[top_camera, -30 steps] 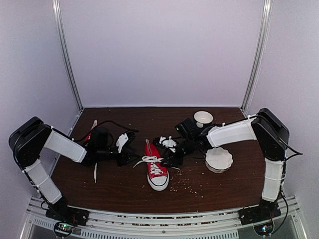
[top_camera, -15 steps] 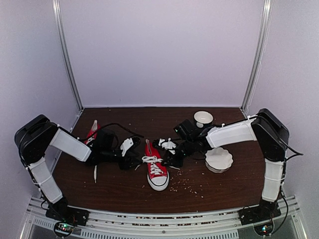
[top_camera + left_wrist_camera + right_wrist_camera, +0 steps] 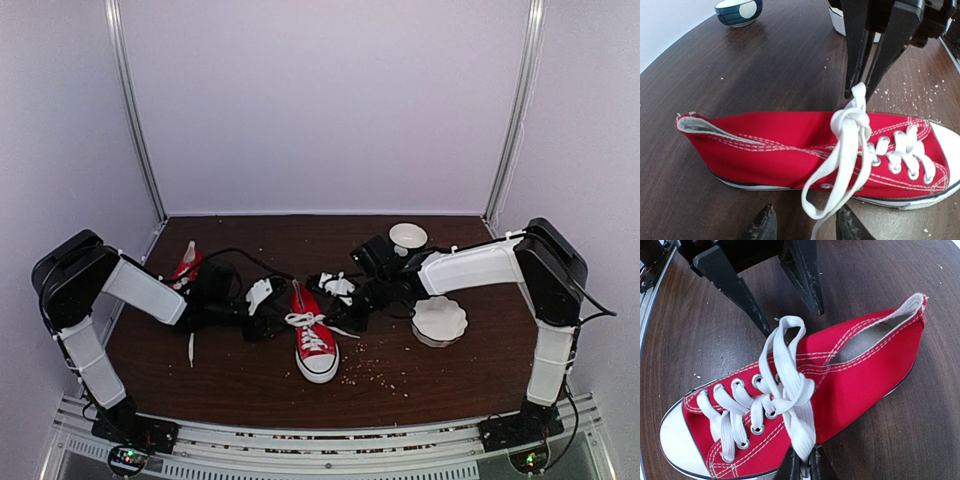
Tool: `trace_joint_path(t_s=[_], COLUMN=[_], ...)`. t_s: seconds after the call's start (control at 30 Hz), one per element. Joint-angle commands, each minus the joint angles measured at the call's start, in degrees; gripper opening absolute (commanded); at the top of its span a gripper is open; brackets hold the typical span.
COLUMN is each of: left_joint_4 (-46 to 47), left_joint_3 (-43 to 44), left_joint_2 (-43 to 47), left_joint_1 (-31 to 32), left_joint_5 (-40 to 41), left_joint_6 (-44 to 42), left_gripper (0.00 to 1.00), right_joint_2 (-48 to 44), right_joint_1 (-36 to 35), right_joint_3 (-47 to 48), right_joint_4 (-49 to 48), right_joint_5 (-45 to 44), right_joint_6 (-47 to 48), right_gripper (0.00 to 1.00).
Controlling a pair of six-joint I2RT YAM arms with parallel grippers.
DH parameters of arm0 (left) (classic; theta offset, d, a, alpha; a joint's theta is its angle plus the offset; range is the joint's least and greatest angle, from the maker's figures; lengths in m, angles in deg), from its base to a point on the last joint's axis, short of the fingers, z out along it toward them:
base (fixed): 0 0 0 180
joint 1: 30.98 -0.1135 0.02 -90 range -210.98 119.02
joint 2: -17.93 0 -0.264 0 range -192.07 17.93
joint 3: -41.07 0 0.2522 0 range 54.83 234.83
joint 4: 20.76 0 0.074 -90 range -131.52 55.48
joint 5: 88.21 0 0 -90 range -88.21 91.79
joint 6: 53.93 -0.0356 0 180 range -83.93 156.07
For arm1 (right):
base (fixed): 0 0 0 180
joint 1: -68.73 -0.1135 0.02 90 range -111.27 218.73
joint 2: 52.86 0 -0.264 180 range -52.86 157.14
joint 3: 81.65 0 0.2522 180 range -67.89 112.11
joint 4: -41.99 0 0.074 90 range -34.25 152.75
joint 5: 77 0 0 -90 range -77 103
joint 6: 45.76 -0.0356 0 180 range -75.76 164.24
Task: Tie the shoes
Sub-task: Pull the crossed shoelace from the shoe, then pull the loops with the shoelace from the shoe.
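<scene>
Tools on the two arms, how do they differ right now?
The left tool is open, fingers either side of the lace without pinching; the right tool is shut on the lace. The left tool is at the red shoe's left in the top view, the right tool opposite. Both point at its knot, facing each other.

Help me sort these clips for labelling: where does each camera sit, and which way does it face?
Top: high behind the robot, looking down on the table; left arm and right arm show.
Left wrist: low, facing the red shoe; left fingers at bottom.
Right wrist: the shoe's other side; right fingers at bottom, pinching the lace.
Shared: each wrist view shows the other arm's fingers.
</scene>
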Motion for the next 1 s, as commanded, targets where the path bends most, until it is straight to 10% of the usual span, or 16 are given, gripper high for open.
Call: trace_joint_path(t_s=[0.0,0.33,0.57,0.97], left_joint_4=[3.4,-2.7,-3.6,-7.1], left_joint_3=[1.4,-1.1,1.0,6.6], left_joint_2=[0.3,4.7,4.6,1.3], left_joint_1=[0.4,0.4,0.2,-1.1], left_joint_5=[-1.9,-11.1,-9.9,-1.4], left_joint_6=[-0.8,-7.4,-6.8,-3.1], left_gripper=[0.36,0.44,0.23,0.23], right_joint_2=[-2.3,-2.2,-2.5,-2.5], right_joint_1=[-0.5,-0.5,-0.5,-0.5], right_joint_3=[-0.7,-0.6,-1.1,-1.3], right_joint_4=[1.0,1.4,1.5,1.4], right_joint_5=[-1.3,-1.4,-1.7,-1.4], right_joint_6=[-0.7,-0.4,-0.1,0.1], right_gripper=[0.04,0.03,0.03,0.03])
